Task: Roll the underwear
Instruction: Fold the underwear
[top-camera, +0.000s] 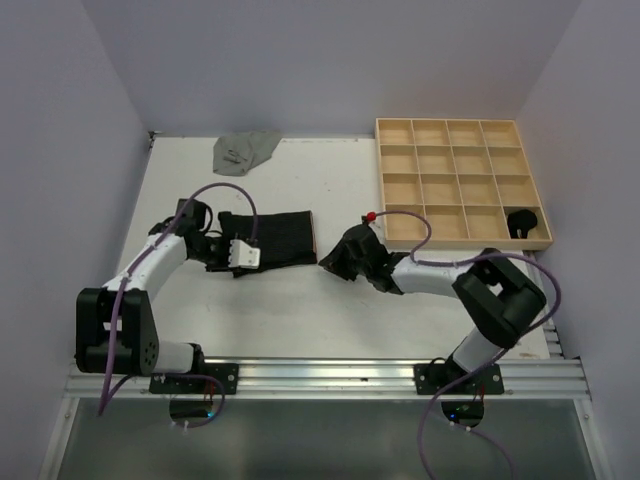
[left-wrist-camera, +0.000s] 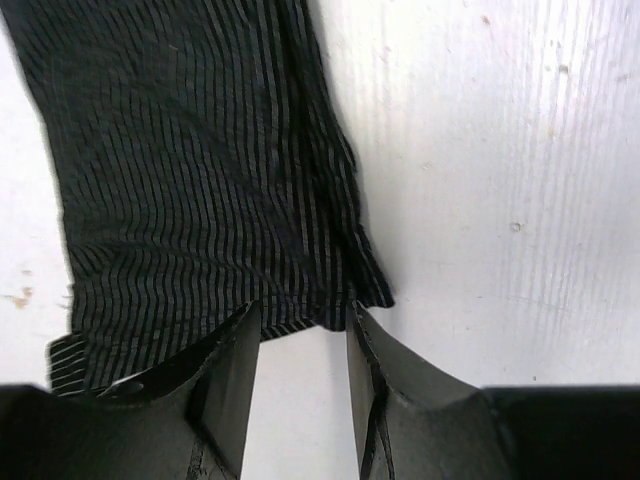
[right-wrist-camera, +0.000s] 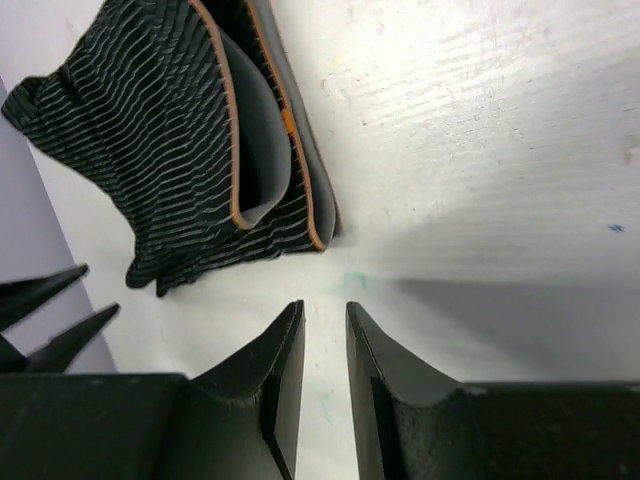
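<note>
A black striped pair of underwear (top-camera: 275, 237) lies flat and folded left of the table's middle. In the left wrist view its near edge (left-wrist-camera: 200, 170) reaches the tips of my left gripper (left-wrist-camera: 303, 318), which stands open with only bare table between the fingers. My left gripper (top-camera: 250, 258) sits at the cloth's lower left corner. My right gripper (top-camera: 328, 263) is just off the cloth's right end, open by a narrow gap and empty (right-wrist-camera: 323, 312). Ahead of it lies the grey, orange-trimmed waistband end (right-wrist-camera: 200, 150). A grey pair (top-camera: 243, 150) lies crumpled at the far edge.
A wooden grid tray (top-camera: 460, 130) stands at the back right, with a dark rolled bundle (top-camera: 522, 222) in its near right compartment. A small red knob (top-camera: 371, 215) sits on top of my right gripper. Walls close in the table at the back and on both sides.
</note>
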